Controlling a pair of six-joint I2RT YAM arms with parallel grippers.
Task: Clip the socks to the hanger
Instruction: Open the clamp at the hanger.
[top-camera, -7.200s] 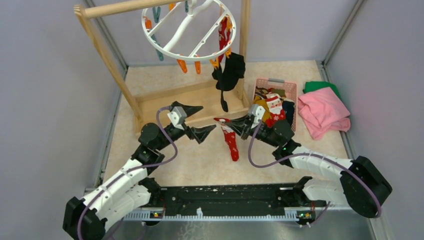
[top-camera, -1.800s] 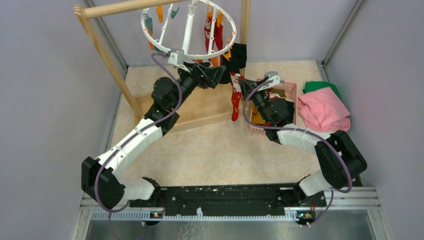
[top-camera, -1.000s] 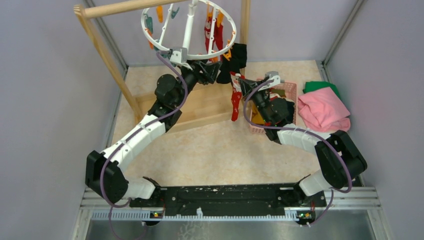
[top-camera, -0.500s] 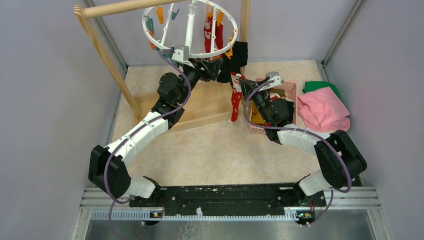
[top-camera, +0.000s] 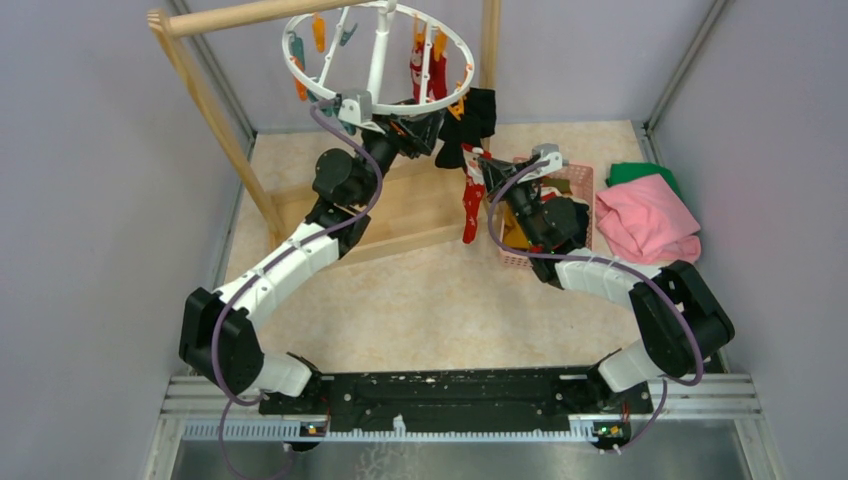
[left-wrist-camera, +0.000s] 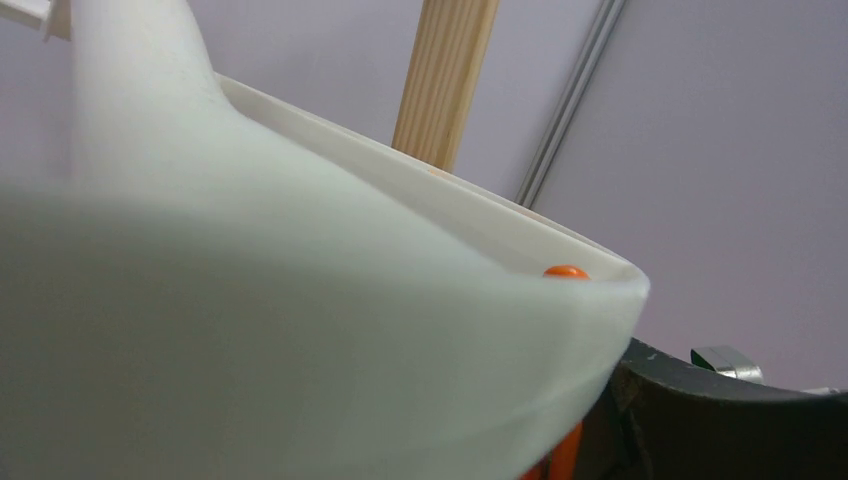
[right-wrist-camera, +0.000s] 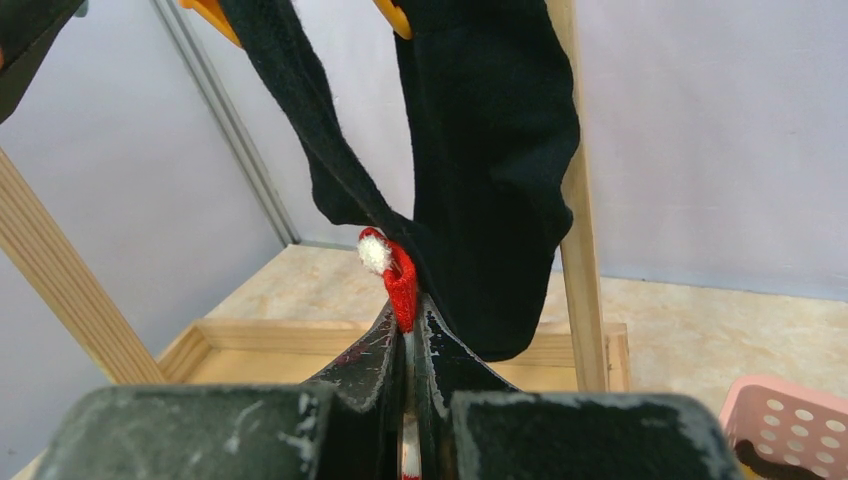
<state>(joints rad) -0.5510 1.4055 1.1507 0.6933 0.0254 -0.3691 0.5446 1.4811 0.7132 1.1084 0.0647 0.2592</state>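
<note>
Right tool (top-camera: 478, 160) pinches the red sock (top-camera: 468, 205) by its top. The sock's long axis is vertical, toe towards the counter (top-camera: 420, 290), beside the hanger (left-wrist-camera: 300, 330). Left tool (top-camera: 420, 125) is spread at the rim.

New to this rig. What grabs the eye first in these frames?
The round white plastic ring hanger with orange and teal clips, at top centre of the overhead view, with the left claw up at its near rim. Beside it, the right claw is shut on a red sock with white patterns, which dangles next to a plain black sock clipped to the ring.
</note>
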